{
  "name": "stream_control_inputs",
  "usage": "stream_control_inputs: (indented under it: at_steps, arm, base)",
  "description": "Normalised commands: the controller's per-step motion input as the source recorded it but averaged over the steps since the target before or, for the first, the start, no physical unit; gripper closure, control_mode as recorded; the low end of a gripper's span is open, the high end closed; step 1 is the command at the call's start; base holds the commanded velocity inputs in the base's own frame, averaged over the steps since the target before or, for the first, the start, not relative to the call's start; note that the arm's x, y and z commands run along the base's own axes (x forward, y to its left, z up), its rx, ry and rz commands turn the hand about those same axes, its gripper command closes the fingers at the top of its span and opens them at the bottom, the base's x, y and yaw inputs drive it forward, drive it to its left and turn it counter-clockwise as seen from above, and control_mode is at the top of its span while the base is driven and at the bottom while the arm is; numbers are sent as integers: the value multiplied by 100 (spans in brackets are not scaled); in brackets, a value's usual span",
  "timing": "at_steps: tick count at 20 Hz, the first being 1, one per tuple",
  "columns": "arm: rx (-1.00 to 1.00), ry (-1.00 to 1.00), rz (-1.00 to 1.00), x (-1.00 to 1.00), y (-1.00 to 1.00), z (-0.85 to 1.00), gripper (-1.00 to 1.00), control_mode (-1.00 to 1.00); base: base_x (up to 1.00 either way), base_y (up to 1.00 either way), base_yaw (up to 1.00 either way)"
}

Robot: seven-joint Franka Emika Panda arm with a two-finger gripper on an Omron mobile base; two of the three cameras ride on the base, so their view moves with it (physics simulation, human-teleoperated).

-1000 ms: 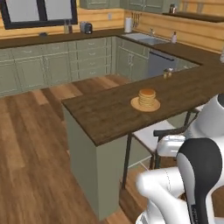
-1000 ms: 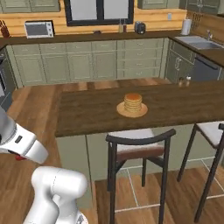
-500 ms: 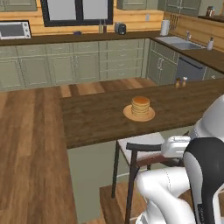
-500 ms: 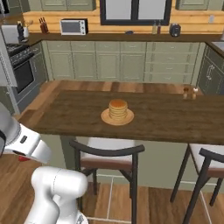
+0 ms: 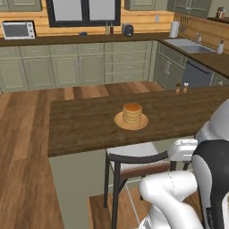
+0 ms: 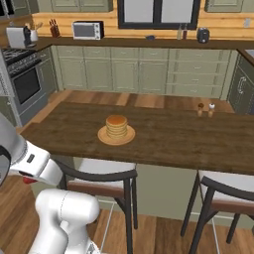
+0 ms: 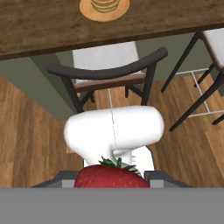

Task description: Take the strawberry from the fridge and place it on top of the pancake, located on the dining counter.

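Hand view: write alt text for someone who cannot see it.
A red strawberry with green leaves sits between the gripper tips at the bottom. Ahead stands a dark-backed chair at the dining counter, with the pancake on its plate at the top edge.

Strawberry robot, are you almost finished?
Halfway. Done: the strawberry is out of the fridge, gripped in the tool. In hand: carrying it, with the dining counter just ahead. Left: reach over the chair and set it on the pancake, which has a bare top.
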Motion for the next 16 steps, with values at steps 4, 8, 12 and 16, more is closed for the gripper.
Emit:
stream_control_inputs:
  at_steps: [4,8,12,16]
  arm:
    - [0,0,0,0,0,0,100,100]
    - [0,0,0,0,0,0,100,100]
    - [0,0,0,0,0,0,100,100]
    - [0,0,0,0,0,0,100,100]
  base:
    - [86,0,1]
    - [41,-12,0]
    - [0,0,0]
    - [0,0,0]
